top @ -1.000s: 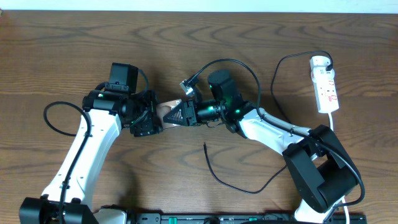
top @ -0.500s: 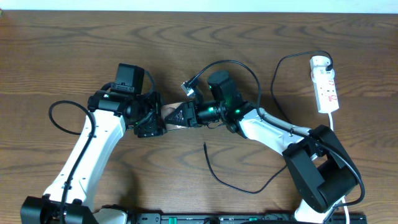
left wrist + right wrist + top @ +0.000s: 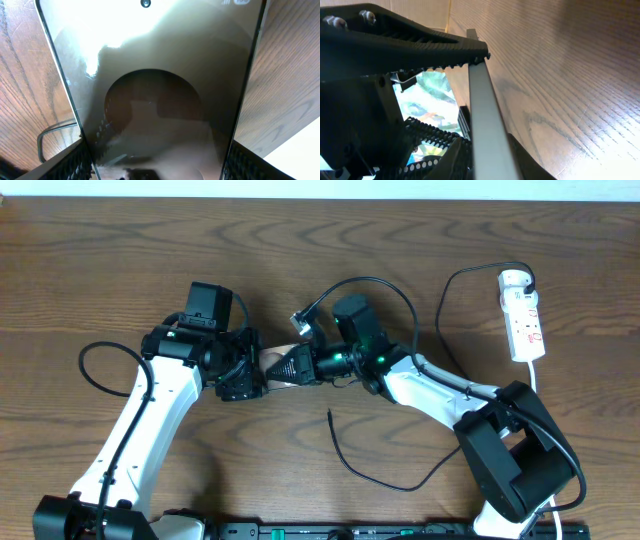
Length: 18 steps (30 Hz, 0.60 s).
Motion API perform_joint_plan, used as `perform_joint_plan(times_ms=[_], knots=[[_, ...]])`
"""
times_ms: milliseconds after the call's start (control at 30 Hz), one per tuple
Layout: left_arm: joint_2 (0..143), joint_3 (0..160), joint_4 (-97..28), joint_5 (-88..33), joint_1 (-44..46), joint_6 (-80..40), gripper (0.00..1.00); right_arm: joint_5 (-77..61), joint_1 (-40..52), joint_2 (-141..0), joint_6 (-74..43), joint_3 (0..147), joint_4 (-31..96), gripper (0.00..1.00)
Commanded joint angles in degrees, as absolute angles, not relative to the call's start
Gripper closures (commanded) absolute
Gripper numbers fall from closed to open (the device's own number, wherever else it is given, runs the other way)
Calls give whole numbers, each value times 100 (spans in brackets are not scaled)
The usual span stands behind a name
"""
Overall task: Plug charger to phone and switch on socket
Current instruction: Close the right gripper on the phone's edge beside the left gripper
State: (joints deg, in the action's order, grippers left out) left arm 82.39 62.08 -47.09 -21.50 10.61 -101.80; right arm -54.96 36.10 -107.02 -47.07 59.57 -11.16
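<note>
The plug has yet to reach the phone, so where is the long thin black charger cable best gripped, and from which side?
Take the thin black charger cable just behind its small plug tip, straight down from above, fingers across it. That end lies flat on the wooden table with nothing touching it; a hold near the tip likely steers the plug best.

The brown wood-grain surface [image 3: 100,270] carries a white power strip [image 3: 524,325] at its far right and a thin black charger cable [image 3: 335,435] curling near the front middle.
</note>
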Motion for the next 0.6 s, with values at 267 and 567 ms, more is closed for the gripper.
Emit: perform_joint_plan(times_ms=[267, 567], knots=[[8123, 6399, -4703, -2132, 1194, -10165, 93, -5435, 3691, -10728, -4619, 6062, -1107, 99], [8123, 6399, -4705, -2134, 1192, -10068, 78, -5435, 3688, -10728, -4622, 6062, -1107, 99]])
